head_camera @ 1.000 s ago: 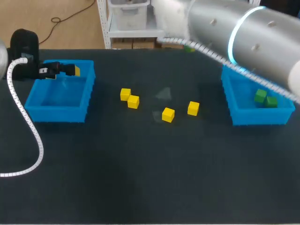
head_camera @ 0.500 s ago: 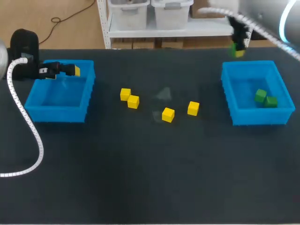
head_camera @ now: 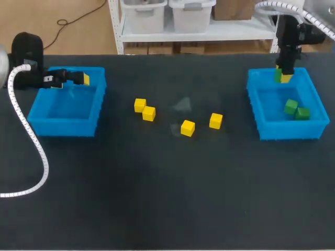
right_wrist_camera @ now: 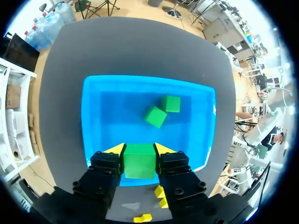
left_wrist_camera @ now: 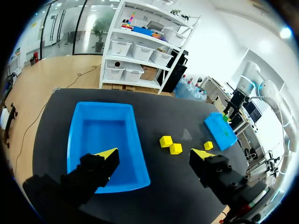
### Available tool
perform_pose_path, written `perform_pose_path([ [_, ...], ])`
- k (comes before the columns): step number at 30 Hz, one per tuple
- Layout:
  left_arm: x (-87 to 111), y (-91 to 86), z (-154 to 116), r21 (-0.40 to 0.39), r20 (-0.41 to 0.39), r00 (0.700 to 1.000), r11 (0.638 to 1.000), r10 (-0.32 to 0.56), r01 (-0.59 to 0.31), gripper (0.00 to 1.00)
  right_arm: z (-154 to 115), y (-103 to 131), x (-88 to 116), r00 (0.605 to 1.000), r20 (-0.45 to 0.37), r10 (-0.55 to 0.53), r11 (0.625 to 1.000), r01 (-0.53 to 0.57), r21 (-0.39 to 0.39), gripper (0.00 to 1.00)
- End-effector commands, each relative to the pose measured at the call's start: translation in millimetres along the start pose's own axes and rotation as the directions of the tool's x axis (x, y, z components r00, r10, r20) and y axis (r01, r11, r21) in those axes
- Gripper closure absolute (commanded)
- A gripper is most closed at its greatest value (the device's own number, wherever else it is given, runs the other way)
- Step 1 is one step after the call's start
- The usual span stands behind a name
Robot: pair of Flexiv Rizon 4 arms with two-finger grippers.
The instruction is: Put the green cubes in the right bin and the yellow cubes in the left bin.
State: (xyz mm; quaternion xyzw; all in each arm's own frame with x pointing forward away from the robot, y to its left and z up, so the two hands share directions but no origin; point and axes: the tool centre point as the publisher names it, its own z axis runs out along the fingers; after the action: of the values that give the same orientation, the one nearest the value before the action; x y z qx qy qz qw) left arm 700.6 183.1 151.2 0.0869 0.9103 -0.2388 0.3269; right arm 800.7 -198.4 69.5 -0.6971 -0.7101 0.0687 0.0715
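My right gripper (head_camera: pixel 283 77) (right_wrist_camera: pixel 139 150) hangs over the far rim of the right blue bin (head_camera: pixel 261 127) (right_wrist_camera: pixel 93 112), shut on a green cube (right_wrist_camera: pixel 139 160) (head_camera: pixel 278 75). Two more green cubes (head_camera: pixel 296 110) (right_wrist_camera: pixel 162 110) lie inside that bin. Several yellow cubes (head_camera: pixel 144 110) (head_camera: pixel 188 127) (head_camera: pixel 215 121) (left_wrist_camera: pixel 170 144) sit on the black table between the bins. My left gripper (head_camera: pixel 79 79) (left_wrist_camera: pixel 154 156) stands open and empty above the far edge of the left blue bin (head_camera: pixel 36 116) (left_wrist_camera: pixel 135 158), which holds nothing that I can see.
The black table (head_camera: pixel 167 198) stretches wide in front of the bins. A white ribbed cable (head_camera: pixel 29 141) from my left arm loops over the table's left part.
My right arm swung from close over the table's back toward the right, carrying the green cube, and now holds it above the right bin's far rim. The left arm stayed still.
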Motion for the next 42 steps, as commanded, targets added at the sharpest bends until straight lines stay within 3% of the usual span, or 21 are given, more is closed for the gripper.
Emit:
perform_pose_path([
  [1, 1.4, 1.7, -0.2, 0.009, 0.007, 1.0, 1.0, 0.002, -0.002, 0.0, 3.0, -9.7, -1.7, 1.0, 0.022, -0.022, 0.808, 0.03, -0.588, 0.64],
  [2, 1.4, 1.7, -0.2, 0.009, 0.007, 1.0, 1.0, 0.002, -0.002, 0.0, 3.0, -9.3, -1.7, 0.999, 0.023, -0.036, 0.804, 0.043, -0.593, 0.0],
  [32, 1.4, 1.7, -0.2, 0.009, 0.007, 1.0, 1.0, 0.002, -0.002, 0.0, 3.0, -9.3, -1.7, 0.999, 0.023, -0.036, 0.804, 0.043, -0.593, 0.0],
  [33, 0.4, -2.2, 4.1, -0.029, -0.037, 0.999, 0.999, 0.036, -0.037, 0.0, 3.0, -9.3, -1.7, 0.999, 0.023, -0.036, 0.804, 0.043, -0.593, 0.0],
  [37, -3.1, -20.5, 19.5, -0.058, -0.148, 0.976, 0.984, 0.16, -0.17, 0.0, 3.0, -9.3, -1.7, 0.999, 0.023, -0.036, 0.804, 0.043, -0.593, 0.0],
  [39, -4.4, -31.9, 31.7, -0.053, -0.201, 0.955, 0.971, 0.219, -0.234, 0.0, 3.0, -9.3, -1.7, 0.999, 0.023, -0.036, 0.804, 0.043, -0.593, 0.0],
  [42, -4.2, -41.9, 46.3, -0.026, -0.248, 0.938, 0.966, 0.242, -0.256, 0.0, 3.0, -9.3, -1.7, 0.999, 0.023, -0.036, 0.804, 0.043, -0.593, 0.0],
])
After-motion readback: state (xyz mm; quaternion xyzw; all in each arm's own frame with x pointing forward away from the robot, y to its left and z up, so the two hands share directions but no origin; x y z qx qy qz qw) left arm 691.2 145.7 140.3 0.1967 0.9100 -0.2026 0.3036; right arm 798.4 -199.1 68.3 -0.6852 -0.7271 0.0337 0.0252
